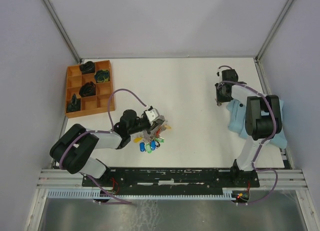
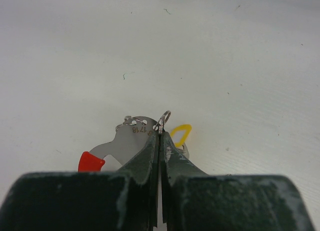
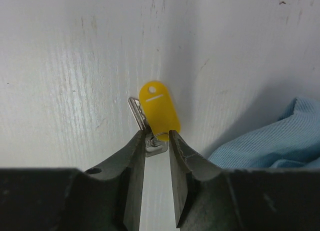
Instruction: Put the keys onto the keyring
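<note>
1. We are reading stamped characters on the flat silver metal piece (image 2: 131, 141) with the red end, lying at the near left of the scene. They are standing upside down to the left wrist camera and are looking like "1718".
2. We are making out one more mark just beside those digits, too blurred to tell.
3. We are seeing a short white line on the yellow tag (image 3: 159, 111) at the right.

left wrist: left fingers (image 2: 145, 166) hid most of the keyring (image 2: 164, 120) and the red-tagged key (image 2: 125, 143) base | right wrist: yellow-tagged key (image 3: 150, 116) head partly hidden between right fingers (image 3: 132, 161); blue cloth (image 3: 270, 141) cut off at right edge | top: key cluster (image 1: 151, 138) too small to sort; dark items (image 1: 87, 88) in orange tray (image 1: 105, 98) unidentifiable
</note>
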Motion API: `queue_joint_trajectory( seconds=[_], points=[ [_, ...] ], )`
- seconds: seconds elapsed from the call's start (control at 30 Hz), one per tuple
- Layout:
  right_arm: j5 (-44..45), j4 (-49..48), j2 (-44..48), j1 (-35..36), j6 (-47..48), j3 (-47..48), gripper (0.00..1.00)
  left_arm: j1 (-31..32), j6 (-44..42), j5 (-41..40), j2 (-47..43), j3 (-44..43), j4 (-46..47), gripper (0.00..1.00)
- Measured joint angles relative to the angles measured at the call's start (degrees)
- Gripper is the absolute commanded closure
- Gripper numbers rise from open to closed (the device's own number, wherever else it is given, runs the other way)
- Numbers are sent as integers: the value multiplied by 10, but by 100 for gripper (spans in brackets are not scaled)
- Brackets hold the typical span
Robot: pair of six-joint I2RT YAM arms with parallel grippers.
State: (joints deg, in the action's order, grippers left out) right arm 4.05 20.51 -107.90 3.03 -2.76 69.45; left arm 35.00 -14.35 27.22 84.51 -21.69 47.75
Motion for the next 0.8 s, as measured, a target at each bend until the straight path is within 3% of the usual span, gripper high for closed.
queue_joint_trajectory(
  seconds=[0.2,0.43,0.8],
  points=[
    [-17,11,-14,-3,-1,13,69,0,0,0,0,-2,-8,97],
    [-32,16,-17,-5,0,18,99,0,0,1,0,-3,-15,97],
    [-91,17,32,36,-2,-38,99,0,0,1,0,-5,-20,97]
  ],
)
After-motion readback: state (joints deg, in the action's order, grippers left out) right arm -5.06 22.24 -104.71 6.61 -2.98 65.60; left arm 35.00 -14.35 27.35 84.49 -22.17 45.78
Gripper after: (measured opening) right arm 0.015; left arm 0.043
